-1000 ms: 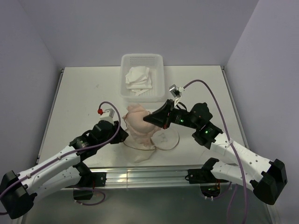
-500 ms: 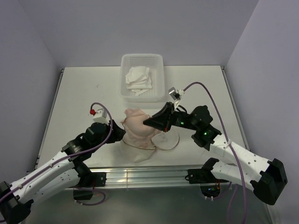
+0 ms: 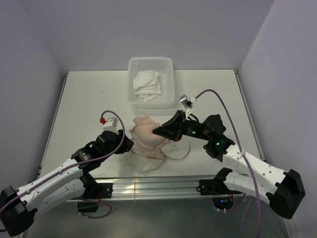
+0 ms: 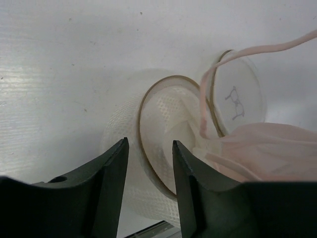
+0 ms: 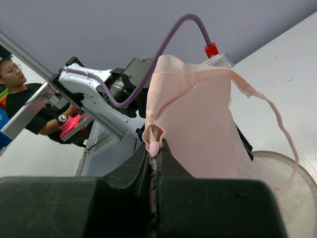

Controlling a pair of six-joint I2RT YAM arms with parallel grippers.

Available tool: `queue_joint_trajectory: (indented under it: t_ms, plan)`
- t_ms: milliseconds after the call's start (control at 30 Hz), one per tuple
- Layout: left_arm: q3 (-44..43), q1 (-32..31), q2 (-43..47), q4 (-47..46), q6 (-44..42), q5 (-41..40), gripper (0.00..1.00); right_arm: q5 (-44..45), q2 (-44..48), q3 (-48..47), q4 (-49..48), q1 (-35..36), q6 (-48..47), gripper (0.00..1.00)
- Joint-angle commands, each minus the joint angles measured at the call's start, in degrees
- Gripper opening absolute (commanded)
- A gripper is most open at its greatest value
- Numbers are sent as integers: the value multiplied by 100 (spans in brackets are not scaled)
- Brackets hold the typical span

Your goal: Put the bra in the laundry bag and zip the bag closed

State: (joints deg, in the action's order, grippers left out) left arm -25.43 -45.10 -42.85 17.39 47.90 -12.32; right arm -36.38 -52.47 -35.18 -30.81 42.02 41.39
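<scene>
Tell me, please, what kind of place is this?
Probably a robotics lab test cell: a white table boxed in by plain walls, the left arm and right arm mounted on a metal rail, and a person nearby.

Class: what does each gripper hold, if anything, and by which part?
The right gripper pinches the peach bra by a bunched edge of its fabric. The left gripper stands open, holding nothing.

I count two grippers on me, the left gripper and the right gripper, plus one peach bra, one white mesh laundry bag, one white perforated basket holding one heap of white cloth, and one onlooker.
</scene>
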Motion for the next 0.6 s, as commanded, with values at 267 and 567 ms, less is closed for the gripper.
queue_joint_trajectory:
  t_ms: [267,567]
  plan:
    - [144,-7,-30,-939,0,107,30,-167,-105,284,-725,34,256,0]
    - [284,-7,-75,-1008,53,54,26,-106,70,389,-654,34,212,0]
